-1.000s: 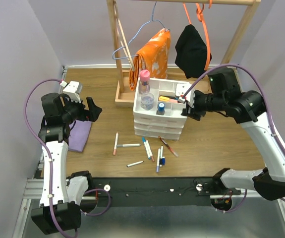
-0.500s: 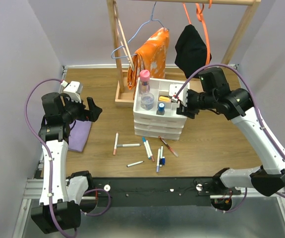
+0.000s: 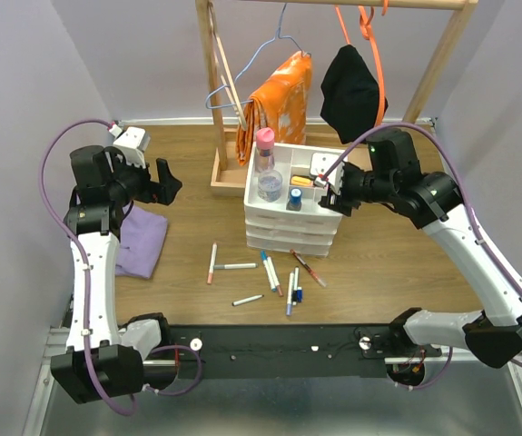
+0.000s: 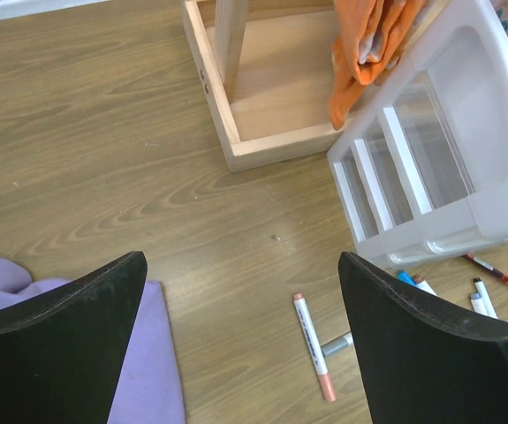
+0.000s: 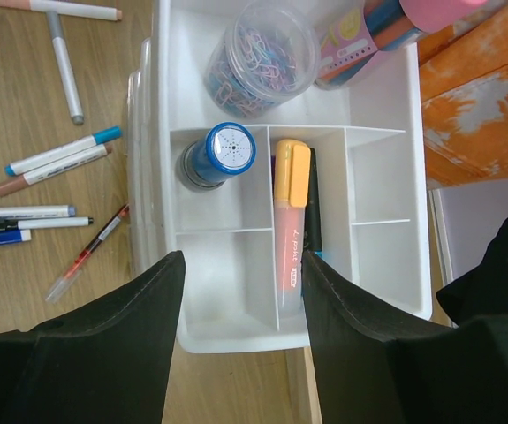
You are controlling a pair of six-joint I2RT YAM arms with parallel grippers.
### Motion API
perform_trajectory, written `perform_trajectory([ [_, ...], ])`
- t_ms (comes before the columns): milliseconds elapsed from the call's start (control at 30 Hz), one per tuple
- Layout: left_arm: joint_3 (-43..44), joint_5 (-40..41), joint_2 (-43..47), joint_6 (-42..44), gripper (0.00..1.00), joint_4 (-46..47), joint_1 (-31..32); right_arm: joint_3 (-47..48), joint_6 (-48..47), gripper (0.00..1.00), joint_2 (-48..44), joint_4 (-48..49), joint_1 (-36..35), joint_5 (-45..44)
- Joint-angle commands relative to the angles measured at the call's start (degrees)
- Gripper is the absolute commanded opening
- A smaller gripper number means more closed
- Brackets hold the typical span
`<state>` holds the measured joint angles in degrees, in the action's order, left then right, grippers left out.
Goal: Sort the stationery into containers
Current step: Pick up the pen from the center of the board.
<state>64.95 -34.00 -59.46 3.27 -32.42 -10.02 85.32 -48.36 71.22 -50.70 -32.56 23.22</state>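
While the right gripper (image 3: 332, 188) hangs partly open and empty over the white divided plastic tray (image 5: 382, 185), an orange-and-yellow highlighter (image 5: 291, 212) lies in its narrow middle compartment, beside a blue-capped bottle (image 5: 230, 150). Thin loose pens (image 3: 270, 272) lie scattered on the wooden table (image 3: 397, 263) below. The left gripper (image 4: 240, 256), also open and empty, hovers near a purple cloth (image 4: 161, 371).

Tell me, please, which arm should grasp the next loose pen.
Probably left: the open left gripper faces the orange-tipped pen on the table; the right gripper hangs over the tray.
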Motion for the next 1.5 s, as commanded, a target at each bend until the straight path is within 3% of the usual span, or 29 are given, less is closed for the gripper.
perform_trajectory([
  [0,2.46,1.30,-1.27,1.92,0.99,-1.50,0.27,-0.94,2.48,0.63,-1.44,3.94,-0.14,-0.90],
  [833,8.52,4.90,-4.61,11.32,0.99,-10.98,1.23,-5.51,8.89,0.64,-6.27,11.05,-0.14,-3.45],
  [1133,11.78,8.51,-5.84,18.70,0.99,-17.67,1.32,-11.40,19.69,0.65,-9.34,18.97,-0.05,-4.77],
  [1233,10.56,8.86,-5.14,19.41,0.99,-17.94,1.32,-10.61,22.43,0.66,-8.82,16.08,-0.05,-0.47],
  [1467,3.71,9.04,2.94,19.32,0.99,-19.51,1.23,-5.70,7.42,0.66,-1.90,-5.86,-0.14,13.16],
])
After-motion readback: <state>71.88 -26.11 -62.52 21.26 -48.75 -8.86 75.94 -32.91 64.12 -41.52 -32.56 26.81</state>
